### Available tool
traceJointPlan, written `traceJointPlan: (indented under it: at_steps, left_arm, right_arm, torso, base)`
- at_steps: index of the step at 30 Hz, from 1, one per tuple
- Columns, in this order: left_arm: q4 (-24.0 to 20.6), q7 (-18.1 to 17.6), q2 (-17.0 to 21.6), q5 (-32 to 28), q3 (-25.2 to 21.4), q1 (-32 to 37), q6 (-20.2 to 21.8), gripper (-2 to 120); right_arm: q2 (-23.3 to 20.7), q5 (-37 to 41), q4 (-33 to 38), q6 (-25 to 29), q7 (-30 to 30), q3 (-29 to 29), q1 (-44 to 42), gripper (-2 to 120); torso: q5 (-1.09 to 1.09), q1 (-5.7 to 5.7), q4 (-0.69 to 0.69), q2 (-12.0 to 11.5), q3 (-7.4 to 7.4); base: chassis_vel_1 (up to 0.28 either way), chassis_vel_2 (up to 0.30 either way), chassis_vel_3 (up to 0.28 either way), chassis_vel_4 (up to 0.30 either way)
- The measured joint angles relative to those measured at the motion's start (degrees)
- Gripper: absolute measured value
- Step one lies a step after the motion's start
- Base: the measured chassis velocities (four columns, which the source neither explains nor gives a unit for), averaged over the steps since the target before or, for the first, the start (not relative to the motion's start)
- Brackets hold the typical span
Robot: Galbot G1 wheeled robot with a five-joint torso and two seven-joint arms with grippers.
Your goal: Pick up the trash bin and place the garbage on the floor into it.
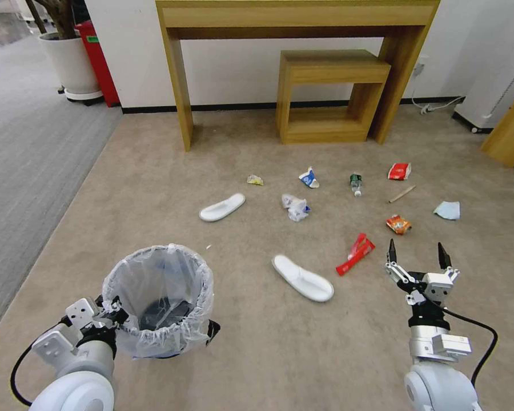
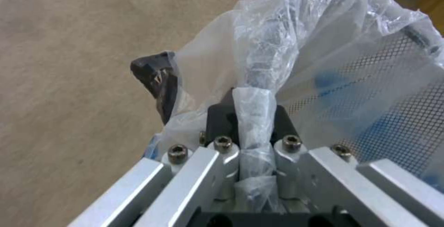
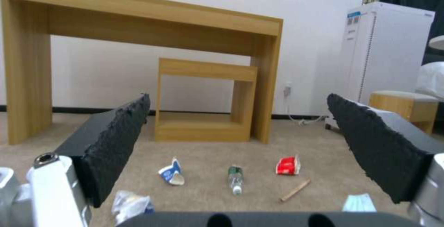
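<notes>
We've got the left gripper point(image 1: 115, 317) clamped on the rim of the trash bin point(image 1: 157, 299), bag liner point(image 2: 259, 116) pinched between the fingers per the left wrist view. The bin sits at the near left on the beige floor point(image 1: 268, 354), upright; we can't tell whether it's lifted off the carpet. Our right gripper point(image 1: 417, 254) hovers at the near right, jaws spread wide, holding nothing. Garbage is scattered ahead: one white slipper point(image 1: 302, 278) between bin and right gripper, the other point(image 1: 222, 207) farther out, red wrapper point(image 1: 355, 253) just beside the right gripper, orange packet point(image 1: 398, 224), bottle point(image 1: 356, 184), carton point(image 1: 309, 178), stick point(image 1: 402, 193), mask point(image 1: 447, 210).
</notes>
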Motion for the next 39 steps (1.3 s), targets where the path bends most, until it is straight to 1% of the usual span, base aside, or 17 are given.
traceJointPlan:
  at_steps: [9, 30, 33, 35, 36, 37, 39]
  left_arm:
    - [0.2, 0.0, -0.1, 0.3, 0.3, 0.0, -0.1, 2]
    - [1.1, 0.1, -0.7, 1.1, 0.6, -0.3, -0.4, 2]
    - [1.3, 0.2, -0.9, 1.7, 0.8, -0.2, -0.5, 2]
    - [1.4, 0.2, -1.0, 2.1, 0.9, 0.1, -0.5, 2]
    - [1.5, 0.3, -1.1, 2.3, 0.9, 0.3, -0.6, 2]
    - [1.5, 0.3, -1.1, 2.3, 0.9, 0.3, -0.6, 2]
    - [1.9, 0.7, -1.2, 2.8, 0.8, 0.5, -1.0, 2]
  right_arm:
    - [0.0, -0.1, -0.3, 0.3, 0.1, -0.1, 0.0, 99]
    - [-0.6, -0.1, -1.9, 1.2, 0.3, -0.6, 1.1, 100]
    - [-1.7, 0.6, -2.2, 1.5, 0.0, -0.8, 1.5, 100]
    - [-3.4, 1.7, -2.3, 1.5, -0.5, -1.0, 1.7, 100]
    - [-5.1, 2.7, -2.4, 1.5, -0.9, -1.1, 1.7, 100]
    - [-5.1, 2.7, -2.4, 1.5, -0.9, -1.1, 1.7, 100]
    - [-9.7, 4.5, -2.4, 0.7, -1.3, -1.7, 1.7, 100]
  torso:
    - [0.01, 0.0, 0.0, 0.0, 0.01]
    - [0.0, 0.01, 0.0, 0.0, 0.02]
    - [0.01, 0.01, -0.01, 0.0, 0.02]
    - [0.01, 0.0, 0.0, 0.0, 0.01]
    - [0.0, 0.0, 0.0, 0.0, 0.0]
    - [0.0, 0.0, 0.0, 0.0, 0.0]
    - [0.02, -0.01, 0.0, 0.0, 0.0]
  base:
    - [-0.23, 0.232, 0.242, -0.232]
    - [-0.178, 0.174, 0.173, -0.167]
    - [-0.073, 0.075, 0.058, -0.071]
    - [0.002, 0.012, 0.023, -0.029]
    - [0.0, 0.0, 0.0, 0.0]
    - [0.0, 0.0, 0.0, 0.0]
    - [0.0, 0.0, 0.0, 0.0]
